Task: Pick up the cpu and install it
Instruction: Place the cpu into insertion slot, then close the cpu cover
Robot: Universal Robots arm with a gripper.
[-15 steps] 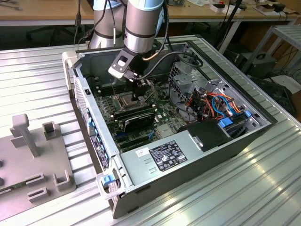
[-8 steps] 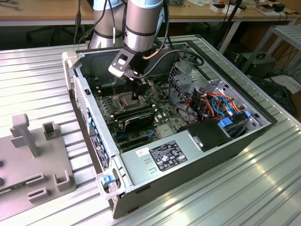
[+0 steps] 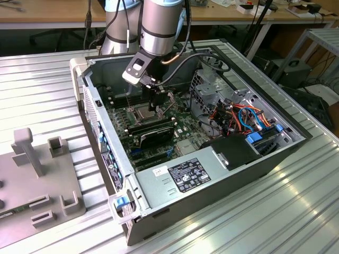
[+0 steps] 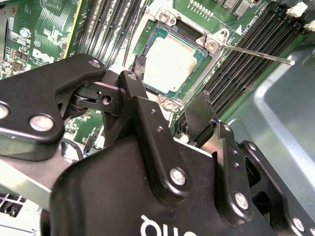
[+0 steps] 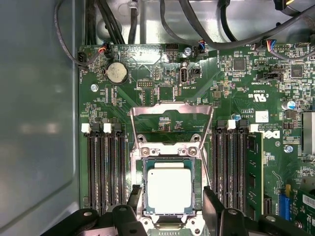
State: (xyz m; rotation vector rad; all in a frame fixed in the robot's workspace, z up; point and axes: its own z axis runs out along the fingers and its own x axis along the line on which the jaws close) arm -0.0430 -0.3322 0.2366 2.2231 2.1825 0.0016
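The cpu (image 5: 170,189) is a small square chip with a dull silver top, lying flat in the motherboard socket (image 5: 170,160) in both wrist views. The socket's metal load frame (image 5: 172,109) is swung up, off the chip. My gripper (image 5: 171,191) hangs just above the chip, open, one black finger (image 5: 134,196) on each side and both clear of the chip's edges. The second wrist view shows the same: cpu (image 4: 170,64) seated, gripper (image 4: 172,78) straddling it, fingers apart. In the exterior view the gripper (image 3: 156,103) reaches down into the open computer case (image 3: 106,132).
Memory slots (image 5: 103,167) flank the socket on both sides. A thin metal lever (image 4: 256,51) sticks out beside the socket. A long black card (image 3: 151,129) lies near it; cables (image 3: 238,114) and a power supply (image 3: 185,174) fill the case. A grey fixture (image 3: 37,174) stands on the exterior view's left.
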